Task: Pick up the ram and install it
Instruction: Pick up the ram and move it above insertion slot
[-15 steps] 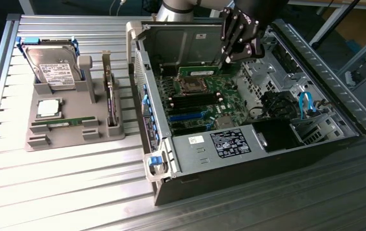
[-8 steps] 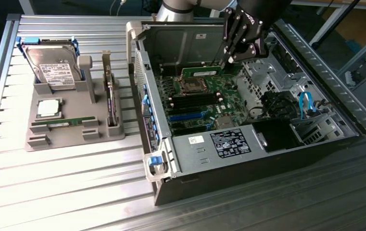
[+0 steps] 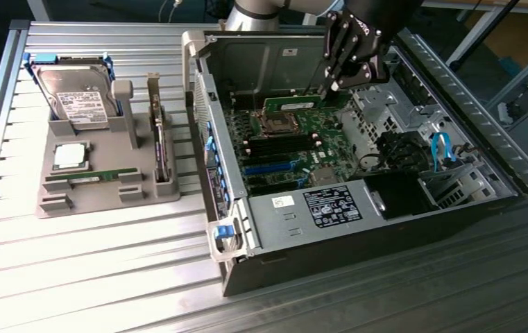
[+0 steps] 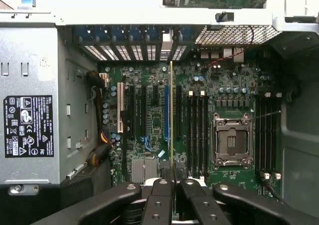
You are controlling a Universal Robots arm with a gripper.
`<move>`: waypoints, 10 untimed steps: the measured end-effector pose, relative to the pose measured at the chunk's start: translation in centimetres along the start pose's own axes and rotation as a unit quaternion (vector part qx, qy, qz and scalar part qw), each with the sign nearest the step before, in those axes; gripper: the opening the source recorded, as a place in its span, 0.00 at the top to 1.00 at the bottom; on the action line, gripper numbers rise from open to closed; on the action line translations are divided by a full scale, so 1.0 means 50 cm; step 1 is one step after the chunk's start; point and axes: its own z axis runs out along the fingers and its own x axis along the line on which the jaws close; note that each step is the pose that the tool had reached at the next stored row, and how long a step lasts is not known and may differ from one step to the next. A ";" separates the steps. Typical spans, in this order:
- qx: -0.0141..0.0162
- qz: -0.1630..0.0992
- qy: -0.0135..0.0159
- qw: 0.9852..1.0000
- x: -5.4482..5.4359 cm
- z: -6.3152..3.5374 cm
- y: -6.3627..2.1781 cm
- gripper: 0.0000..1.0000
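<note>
The tool (image 3: 335,86) is down inside the open computer case (image 3: 449,208), its fingers closed tight on the ram (image 3: 293,105); the stick is long, narrow and green, with a white label on its face, held on edge with its length level above the motherboard (image 3: 310,139); it hangs toward the far end of the case, just beside the empty processor socket (image 3: 276,125); whether it touches a slot I cannot tell. Seen from the wrist, the ram (image 4: 171,115) is edge-on, a thin pale line running out from between the black fingers (image 4: 159,205); it lies parallel with the long black memory slots (image 4: 197,130) next to the socket. Out on the slatted table (image 3: 106,277) a grey holder (image 3: 106,201) carries a second green stick (image 3: 92,177), a silver processor chip (image 3: 71,156) and a hard drive (image 3: 78,97).
</note>
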 end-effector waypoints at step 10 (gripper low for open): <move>0.000 0.000 0.000 1.000 -0.003 -0.001 -0.014 0.88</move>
